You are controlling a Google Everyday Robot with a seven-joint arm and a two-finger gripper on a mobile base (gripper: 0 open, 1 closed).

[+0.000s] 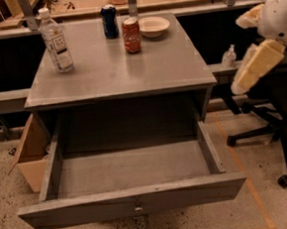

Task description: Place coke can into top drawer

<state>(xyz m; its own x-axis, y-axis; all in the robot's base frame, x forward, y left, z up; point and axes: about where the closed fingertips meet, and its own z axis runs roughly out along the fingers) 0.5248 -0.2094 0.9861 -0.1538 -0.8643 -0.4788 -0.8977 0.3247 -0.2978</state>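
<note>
The coke can [131, 35] stands upright at the back of the grey cabinet's top [130, 73], red with a silver top. The top drawer [135, 204] is pulled wide open below, and its grey inside is bare. A small metal knob sits at the centre of its front panel. My gripper is in view. Its white and cream parts show at the right edge, well to the right of the can and clear of the cabinet.
A dark blue can [109, 21] and a white bowl [154, 26] stand beside the coke can. A clear plastic bottle [57, 41] stands at the top's left. A cardboard box [30, 155] sits left of the cabinet, an office chair [273, 126] to the right.
</note>
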